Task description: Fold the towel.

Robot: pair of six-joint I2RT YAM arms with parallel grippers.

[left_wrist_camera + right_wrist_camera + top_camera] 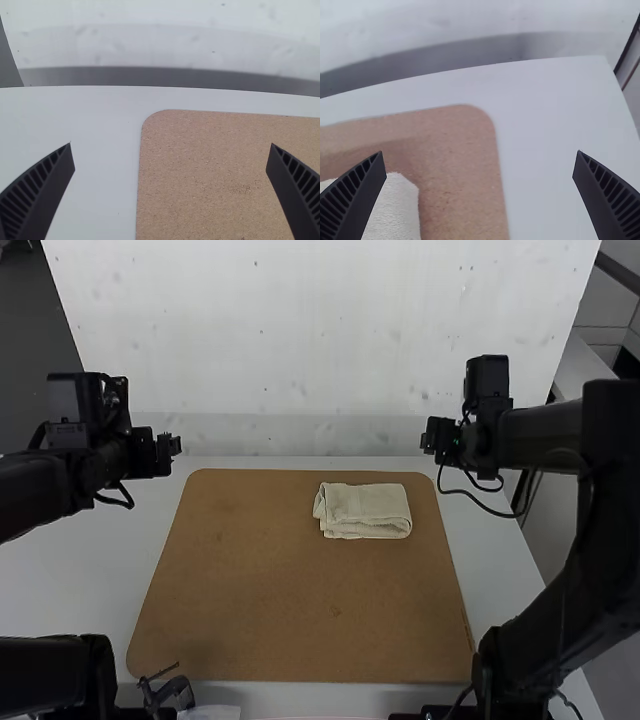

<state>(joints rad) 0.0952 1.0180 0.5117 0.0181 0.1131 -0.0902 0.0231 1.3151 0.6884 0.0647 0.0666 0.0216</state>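
One towel (368, 508) lies folded (layers stacked, a neat rectangle) right of centre on one brown board (280, 590) on a white table (70, 580). Two pincers, left gripper (175, 444) and right gripper (428, 435), have fingers apart.

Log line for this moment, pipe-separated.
towel: folded, on board, right of centre | left gripper: open, empty | right gripper: open, empty

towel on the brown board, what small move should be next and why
I'd bring the right gripper to the towel and lightly straighten its end at the high view's left. The towel already lies in a compact, layered bundle on the board, so another fold seems unneeded, but that end's layers look uneven, and the gripper is open.
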